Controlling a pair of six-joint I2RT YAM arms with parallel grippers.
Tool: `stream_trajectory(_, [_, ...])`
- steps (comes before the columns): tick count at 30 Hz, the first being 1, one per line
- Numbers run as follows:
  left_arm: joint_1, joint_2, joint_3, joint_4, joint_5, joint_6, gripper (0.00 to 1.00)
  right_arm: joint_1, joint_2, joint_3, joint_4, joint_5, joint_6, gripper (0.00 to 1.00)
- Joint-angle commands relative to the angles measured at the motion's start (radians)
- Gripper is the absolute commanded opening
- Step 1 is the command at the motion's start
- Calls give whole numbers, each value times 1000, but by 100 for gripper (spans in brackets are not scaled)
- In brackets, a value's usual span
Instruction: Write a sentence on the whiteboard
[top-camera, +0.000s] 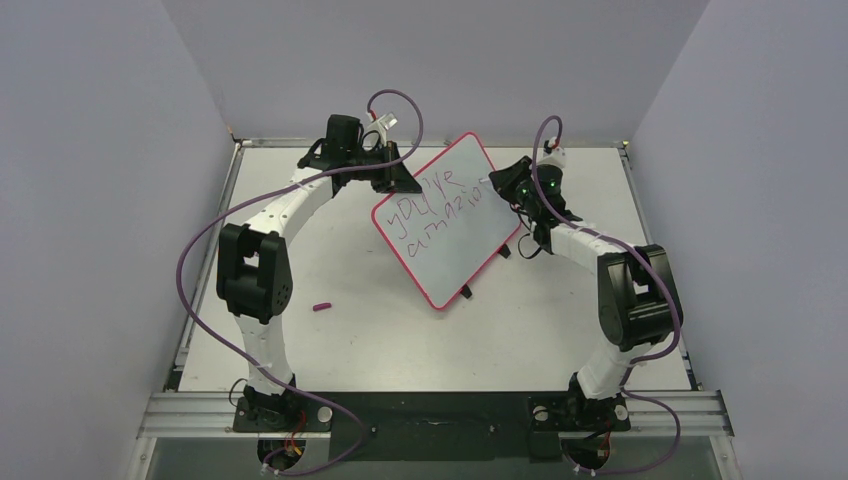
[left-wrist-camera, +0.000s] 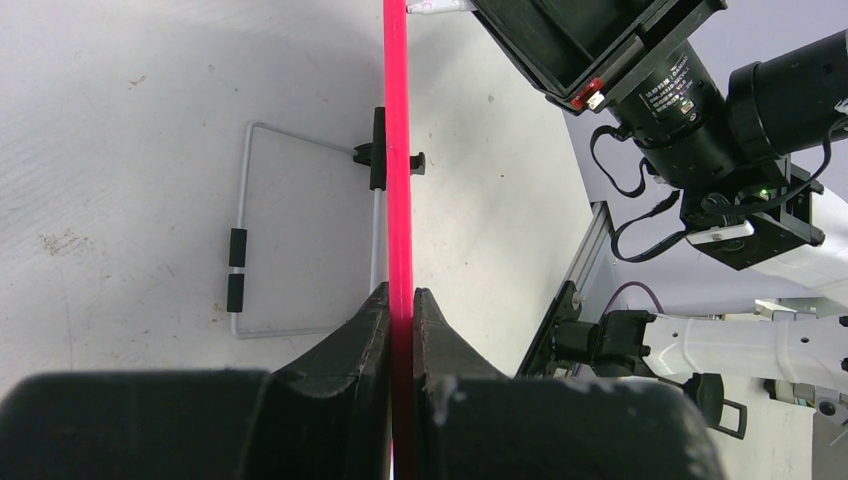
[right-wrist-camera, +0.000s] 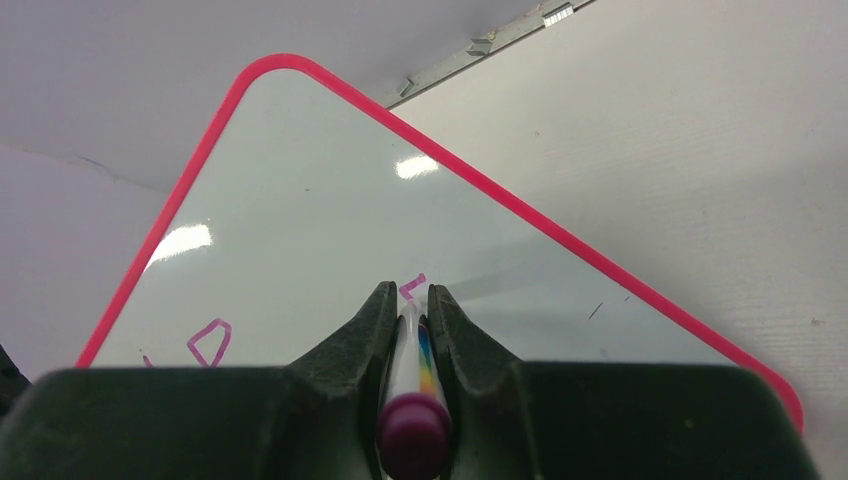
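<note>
The whiteboard (top-camera: 450, 225), white with a red-pink rim, is held tilted above the table. My left gripper (top-camera: 400, 178) is shut on its upper left edge; in the left wrist view the rim (left-wrist-camera: 397, 150) runs edge-on between the fingers (left-wrist-camera: 440, 330). The sentence (top-camera: 440, 205) shows two purple lines of lettering. My right gripper (top-camera: 510, 190) is shut on a white marker pen (right-wrist-camera: 410, 370) with a purple end, its tip touching the board (right-wrist-camera: 330, 220) at a fresh stroke (right-wrist-camera: 411, 288).
A small purple marker cap (top-camera: 322, 307) lies on the table left of the board. The board's wire stand (left-wrist-camera: 245, 245) hangs behind it. The enclosure walls stand close on both sides.
</note>
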Motion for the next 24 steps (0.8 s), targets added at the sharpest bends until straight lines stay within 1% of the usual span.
stream_trajectory(1, [-8,-92,29,86,102,-3,0,11,-37,-27,12,-1,-17,0])
stream_trajectory(24, [-8,-95,29,84,102,-2,0,-8,-26,2,-12,26,-20,0])
